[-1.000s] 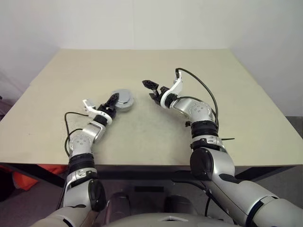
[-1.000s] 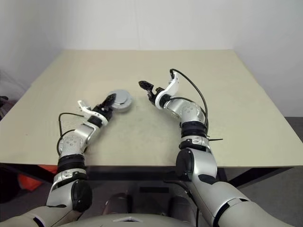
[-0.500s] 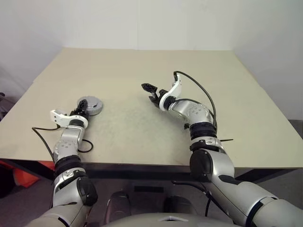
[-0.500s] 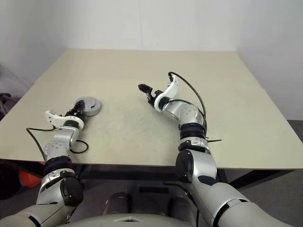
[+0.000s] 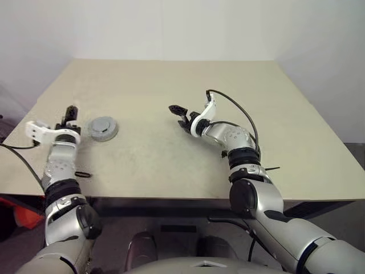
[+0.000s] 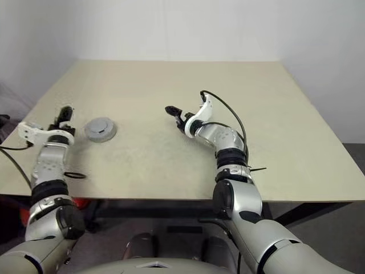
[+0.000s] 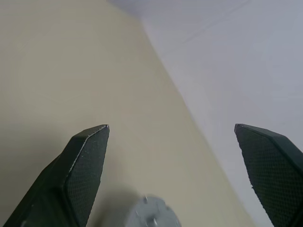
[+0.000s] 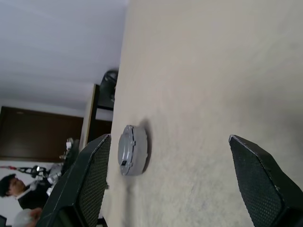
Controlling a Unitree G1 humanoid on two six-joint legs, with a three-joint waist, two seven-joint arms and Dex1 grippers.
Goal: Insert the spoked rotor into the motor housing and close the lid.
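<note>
A grey round motor housing, closed with its lid, lies flat on the beige table, toward its left side. The spoked rotor is hidden. My left gripper hovers just left of the housing, apart from it, and stands open, its jaws wide in the left wrist view. My right gripper is over the middle of the table, well to the right of the housing. It is open and empty, pointing toward the housing.
The table's left edge runs close beside my left arm, and the front edge is near. A white wall backs the table. A person shows far off beyond the table's left side.
My left gripper carried the housing from the table's middle to the left, opened, let it go and drew away further left. The right arm barely moved.
</note>
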